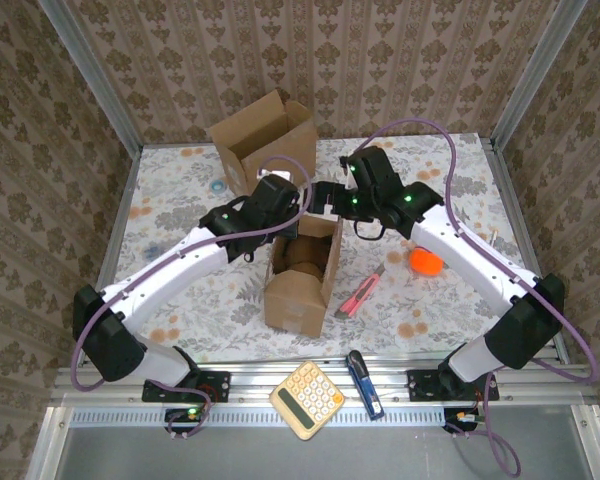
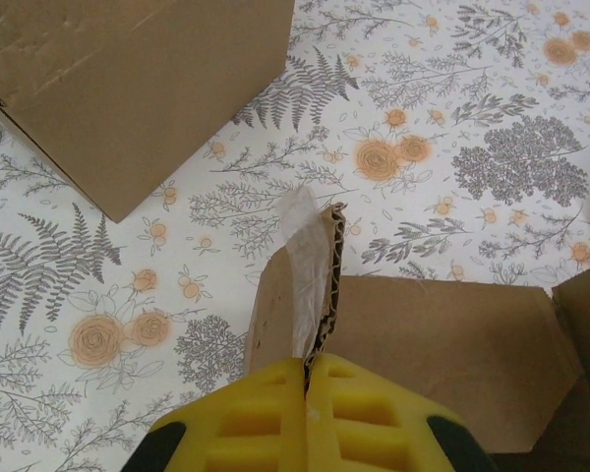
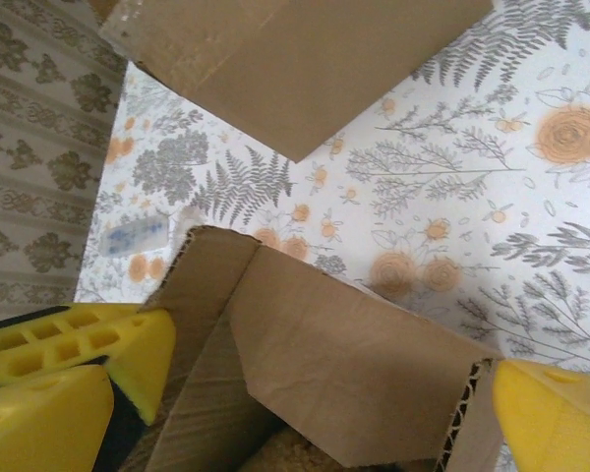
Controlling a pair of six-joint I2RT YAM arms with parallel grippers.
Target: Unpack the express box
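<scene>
Express box (image 1: pixel 302 275), open, at the middle of the floral surface (image 1: pixel 470 180), with both arms reaching over it.

We see the left claw (image 2: pixel 308 379) pressed together on the box's upright flap (image 2: pixel 326 285), pinching its corrugated edge beside a strip of clear tape. The right claw (image 3: pixel 305 393) is spread wide above the box's open top, with a yellow finger (image 3: pixel 69 359) on either side of the flaps; we cannot tell whether either touches the cardboard. A second cardboard box (image 1: pixel 263 140) stands near the far edge, left of centre. A pink cutter (image 1: pixel 358 295) and an orange ball (image 1: pixel 427 262) lie right of the express box. A calculator (image 1: pixel 307 400) rests at the near edge.
</scene>
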